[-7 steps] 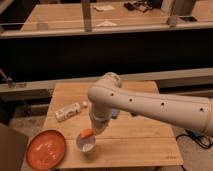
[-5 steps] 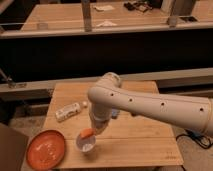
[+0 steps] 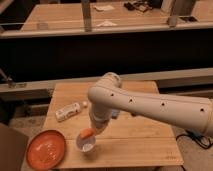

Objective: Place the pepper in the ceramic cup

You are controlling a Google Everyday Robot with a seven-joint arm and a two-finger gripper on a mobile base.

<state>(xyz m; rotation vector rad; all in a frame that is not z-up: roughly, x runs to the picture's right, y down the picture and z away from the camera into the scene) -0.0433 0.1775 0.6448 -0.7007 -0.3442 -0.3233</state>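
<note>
My arm stretches in from the right, elbow bent, forearm angled down, gripper (image 3: 90,131) just above the small white ceramic cup (image 3: 86,145) on the wooden tabletop (image 3: 140,142), jaws closed on the small orange tapered pepper (image 3: 87,133) at the cup's mouth.

The table (image 3: 145,142) is pale wood in planks, matt and dry-looking. The arm (image 3: 150,102) wears a smooth cream plastic shell with a soft sheen. Its tool (image 3: 91,130), toward seven o'clock on the table, is closed on the pepper (image 3: 86,133), whose orange skin is smooth and waxy. At its six o'clock, the ceramic cup (image 3: 86,145) looks glazed white. At the cup's nine o'clock is a glossy orange plate (image 3: 46,149), and at eleven a white plastic bottle (image 3: 67,112).
</note>
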